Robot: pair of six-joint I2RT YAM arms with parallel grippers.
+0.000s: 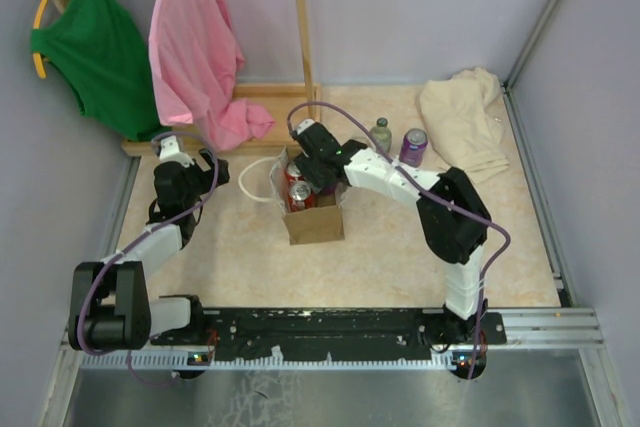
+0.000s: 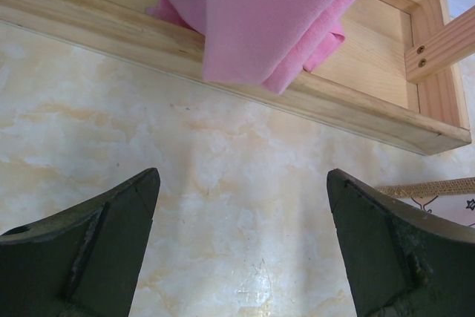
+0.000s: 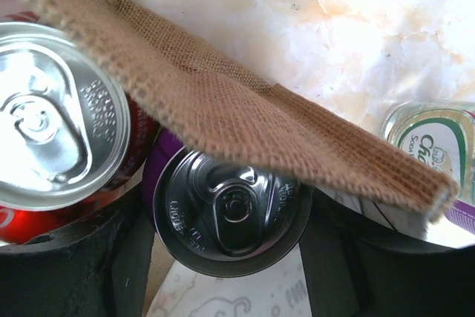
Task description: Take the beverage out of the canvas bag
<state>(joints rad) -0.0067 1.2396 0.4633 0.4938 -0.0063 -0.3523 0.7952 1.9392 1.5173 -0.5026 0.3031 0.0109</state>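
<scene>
The canvas bag [image 1: 318, 219] stands open in the middle of the table, one white handle [image 1: 254, 183] lying to its left. Two red cans show inside it. My right gripper [image 1: 319, 173] reaches down into the bag's mouth. In the right wrist view a purple can with a dark lid [image 3: 231, 209] sits between the two dark fingers [image 3: 111, 261], which press its sides, so my right gripper [image 3: 231, 224] is shut on it. A red can [image 3: 56, 113] stands next to it, under the burlap rim [image 3: 245, 116]. Left of the bag, my left gripper [image 2: 243, 176] hangs open over bare tabletop.
A clear green-labelled bottle [image 1: 381, 134] and another purple can [image 1: 413, 146] stand on the table behind the bag. A beige cloth [image 1: 465, 122] lies at the back right. Pink [image 1: 200, 57] and green [image 1: 95, 42] garments hang over a wooden frame [image 2: 223, 72] at the back left.
</scene>
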